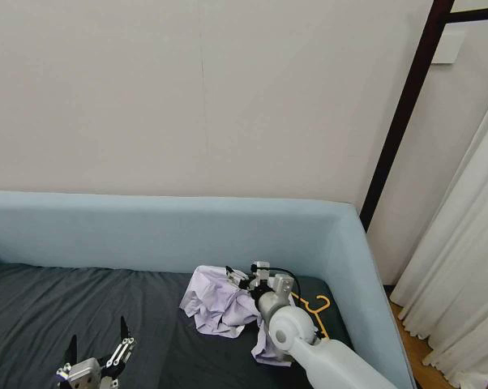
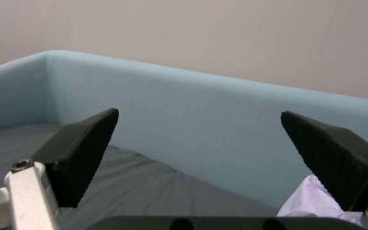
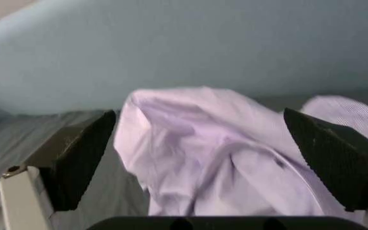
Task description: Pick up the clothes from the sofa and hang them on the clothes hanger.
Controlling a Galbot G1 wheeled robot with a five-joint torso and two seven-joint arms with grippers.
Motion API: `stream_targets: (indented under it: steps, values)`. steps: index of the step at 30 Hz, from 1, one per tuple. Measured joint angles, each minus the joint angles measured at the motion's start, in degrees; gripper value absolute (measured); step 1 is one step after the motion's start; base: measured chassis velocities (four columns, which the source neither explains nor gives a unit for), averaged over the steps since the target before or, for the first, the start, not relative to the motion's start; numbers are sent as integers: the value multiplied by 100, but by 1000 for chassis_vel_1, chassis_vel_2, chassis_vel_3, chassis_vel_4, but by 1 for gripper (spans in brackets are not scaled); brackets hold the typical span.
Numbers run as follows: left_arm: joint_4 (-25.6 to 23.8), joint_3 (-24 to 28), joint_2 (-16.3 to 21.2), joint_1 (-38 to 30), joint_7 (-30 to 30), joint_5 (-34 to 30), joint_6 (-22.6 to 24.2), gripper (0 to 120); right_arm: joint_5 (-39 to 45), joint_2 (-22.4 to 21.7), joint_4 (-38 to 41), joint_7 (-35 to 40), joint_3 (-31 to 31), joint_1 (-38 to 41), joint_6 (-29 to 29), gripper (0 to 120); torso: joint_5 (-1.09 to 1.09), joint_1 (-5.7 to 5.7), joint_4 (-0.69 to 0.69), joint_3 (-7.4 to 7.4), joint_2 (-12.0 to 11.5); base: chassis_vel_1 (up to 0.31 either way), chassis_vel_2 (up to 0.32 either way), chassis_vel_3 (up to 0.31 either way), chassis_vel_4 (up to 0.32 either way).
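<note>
- Pale wall behind one sofa (image 1: 147, 223), head view: light-blue backrest (image 1: 106, 231), dark grey seat (image 1: 82, 300). The back corner (image 1: 345, 212), where the backrest meets the end wall, serves as the reference point.
- One lilac shirt (image 1: 216, 304) lies crumpled on the seat, below and just in front of the corner. One yellow hanger (image 1: 313, 305) lies on the seat between the shirt and the end wall under the corner.
- One dark rack post (image 1: 398, 130) rises behind the corner. One white curtain (image 1: 463, 284) hangs beyond it.
- Two arms. The right arm reaches from the lower edge up and left toward the backrest left of the corner, its wrist above the shirt and the right gripper (image 1: 242, 279) at the shirt's far edge.
- The left gripper (image 1: 98, 356) sits low over the seat, well apart from the corner, its two prongs spread and pointing up at the backrest.
- Left wrist view: two dark fingers (image 2: 82, 153) stand wide apart with nothing between them. The backrest runs across behind, and one fold of the shirt (image 2: 312, 201) shows on the corner side.
- Right wrist view: two dark fingers (image 3: 327, 158) are splayed wide. The shirt (image 3: 197, 158) is heaped on the seat straight ahead, framed between them, with the backrest behind it. Whether either finger touches the cloth cannot be told.
</note>
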Motion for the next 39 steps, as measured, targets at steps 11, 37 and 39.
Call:
stream_targets:
  steps: [11, 37, 39]
  values:
    - [87, 54, 79, -124, 18, -61, 44, 100, 477, -155, 546, -63, 576, -1356, -176, 100, 0, -1, 2, 0, 0, 0, 0, 0, 0]
    - [119, 28, 108, -173, 30, -108, 72, 100, 3, 191, -548, -1376, 1153, -1969, -294, 95, -1, 0, 2, 0, 0, 0, 0, 0, 0]
    - [124, 28, 119, -184, 30, -112, 71, 100, -44, 229, -592, -1380, 1149, -1968, -273, 87, -1, 0, 2, 0, 0, 0, 0, 0, 0]
